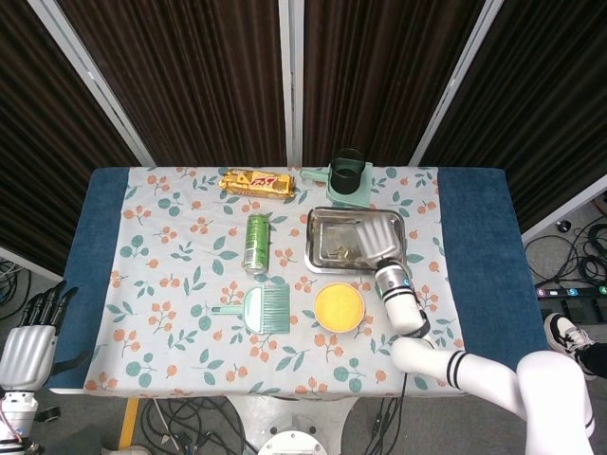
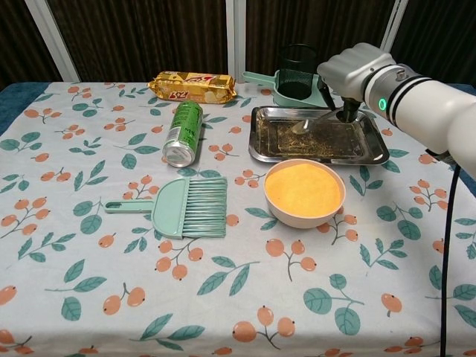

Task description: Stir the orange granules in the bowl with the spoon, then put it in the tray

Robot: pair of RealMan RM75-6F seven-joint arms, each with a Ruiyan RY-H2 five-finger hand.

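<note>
Steel tray (image 2: 372, 149) sits near the back right of the bench (image 2: 74, 245), and the right hand (image 2: 355, 71) is over its right side with fingers curled around the spoon (image 2: 316, 120) handle, bowl end resting down on the tray floor. Bowl (image 2: 304, 193) of orange granules (image 2: 303, 186) is just in front of the tray, no spoon in it. Left hand (image 1: 27, 336) hangs off the bench's left corner, fingers apart, holding nothing. Also there: green can (image 2: 182, 134) on its side, mint brush (image 2: 178, 207), snack pack (image 2: 193, 85), black mesh cup (image 2: 297, 71).
</note>
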